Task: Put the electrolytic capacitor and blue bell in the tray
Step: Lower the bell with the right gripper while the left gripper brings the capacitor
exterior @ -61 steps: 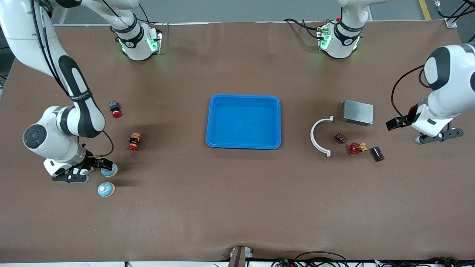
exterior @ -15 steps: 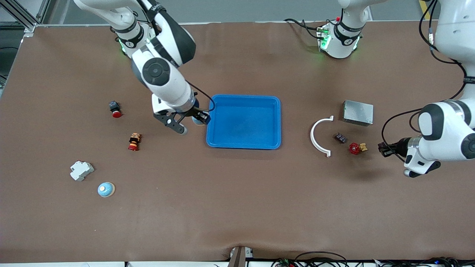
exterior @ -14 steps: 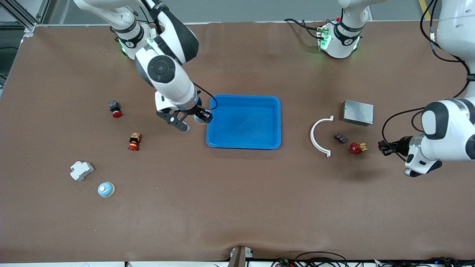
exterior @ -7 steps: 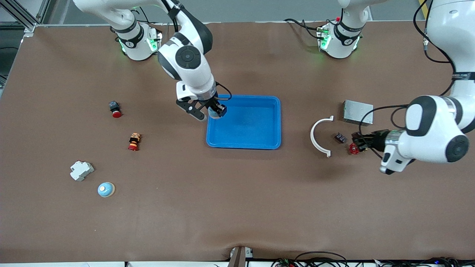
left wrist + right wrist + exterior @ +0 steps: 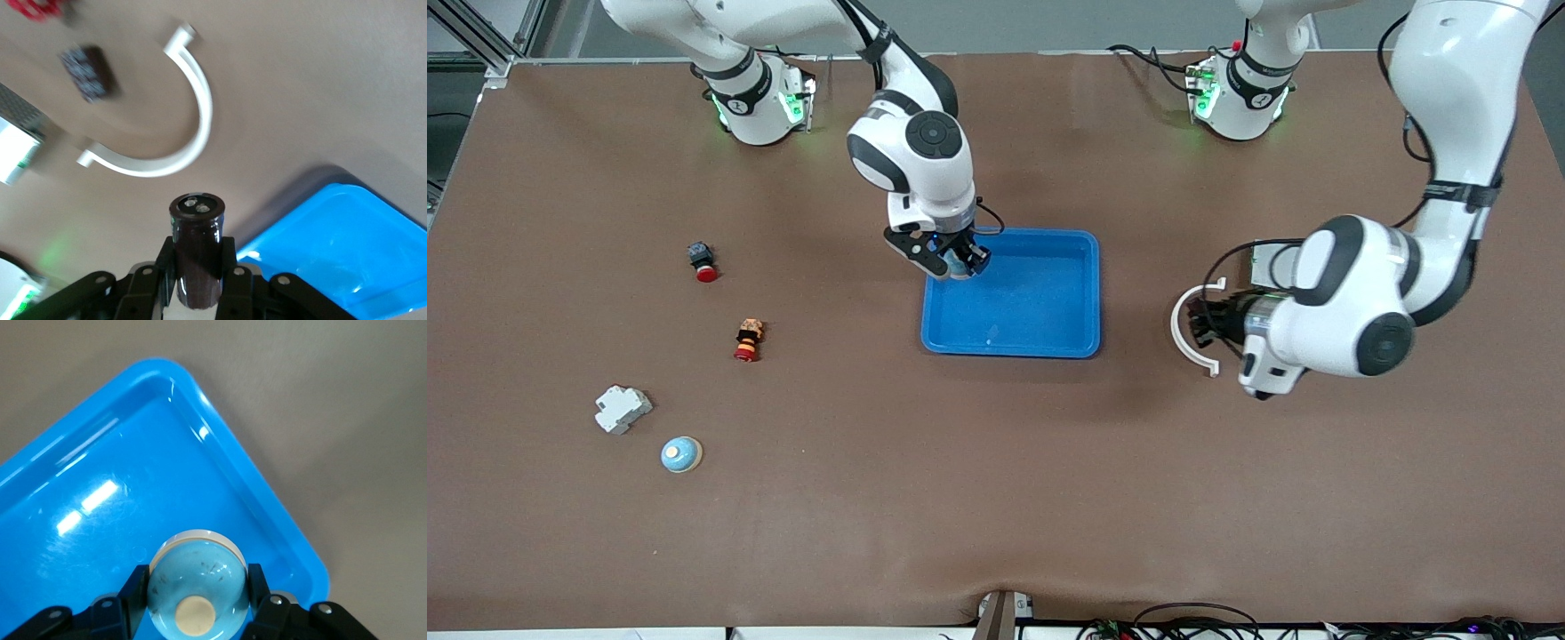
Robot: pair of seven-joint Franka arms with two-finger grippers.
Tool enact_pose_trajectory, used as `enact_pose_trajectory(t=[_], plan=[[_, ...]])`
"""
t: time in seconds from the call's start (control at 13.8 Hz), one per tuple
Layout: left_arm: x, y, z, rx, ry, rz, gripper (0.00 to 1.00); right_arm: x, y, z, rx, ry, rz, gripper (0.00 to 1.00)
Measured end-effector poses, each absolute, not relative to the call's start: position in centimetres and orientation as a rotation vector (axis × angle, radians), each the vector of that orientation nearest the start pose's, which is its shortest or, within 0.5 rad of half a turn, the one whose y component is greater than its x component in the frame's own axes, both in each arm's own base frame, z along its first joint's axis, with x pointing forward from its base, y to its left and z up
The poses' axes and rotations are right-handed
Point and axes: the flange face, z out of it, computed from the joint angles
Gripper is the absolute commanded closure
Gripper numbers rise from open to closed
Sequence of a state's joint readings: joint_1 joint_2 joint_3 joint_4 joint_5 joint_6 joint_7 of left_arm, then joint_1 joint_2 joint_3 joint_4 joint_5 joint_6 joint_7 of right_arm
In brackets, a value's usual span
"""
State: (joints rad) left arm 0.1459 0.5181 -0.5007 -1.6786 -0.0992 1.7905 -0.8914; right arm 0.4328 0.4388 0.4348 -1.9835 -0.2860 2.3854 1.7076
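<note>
Blue bell (image 5: 195, 582) is held clamped in the right gripper (image 5: 953, 260) over a corner of the blue tray (image 5: 1049, 342), which lies mid-table on a brown surface (image 5: 996, 498). An electrolytic capacitor (image 5: 197, 253) is gripped upright by the left gripper (image 5: 197, 293) above the white curved piece (image 5: 1184, 333). A second bell (image 5: 681, 454) is seen nearest the front camera. The grey box (image 5: 1261, 258) is largely hidden by the left arm.

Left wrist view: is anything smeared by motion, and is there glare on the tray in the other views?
Left wrist view: the capacitor is sharp, the small dark part and the metal box smeared. Right wrist view: white glare streaks on the tray floor. Front view: one small glint on it, soft arm shadows.
</note>
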Motion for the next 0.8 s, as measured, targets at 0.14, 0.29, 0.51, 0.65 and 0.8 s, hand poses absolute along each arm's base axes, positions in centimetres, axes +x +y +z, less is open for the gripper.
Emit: enact_pose_trajectory(t=[0.14, 0.29, 0.51, 0.65, 0.8], plan=[[58.7, -24.4, 29.9, -2.967, -0.961, 0.733, 1.0, 39.8, 46.5, 24.7, -2.952, 1.037, -0.041, 1.0], [57.5, -28.0, 28.0, -2.947, -0.992, 0.735, 1.0, 39.0, 47.1, 23.5, -2.961, 1.045, -0.061, 1.0], [56.2, -31.7, 25.3, -2.918, -1.045, 0.729, 1.0, 37.8, 47.8, 21.9, -2.969, 1.062, -0.096, 1.0], [55.2, -33.7, 24.5, -2.897, -1.071, 0.727, 1.0, 37.3, 48.1, 20.8, -2.967, 1.072, -0.107, 1.0], [53.9, -36.1, 23.9, -2.849, -1.137, 0.72, 1.0, 37.2, 48.3, 20.0, -2.961, 1.089, -0.111, 1.0]])
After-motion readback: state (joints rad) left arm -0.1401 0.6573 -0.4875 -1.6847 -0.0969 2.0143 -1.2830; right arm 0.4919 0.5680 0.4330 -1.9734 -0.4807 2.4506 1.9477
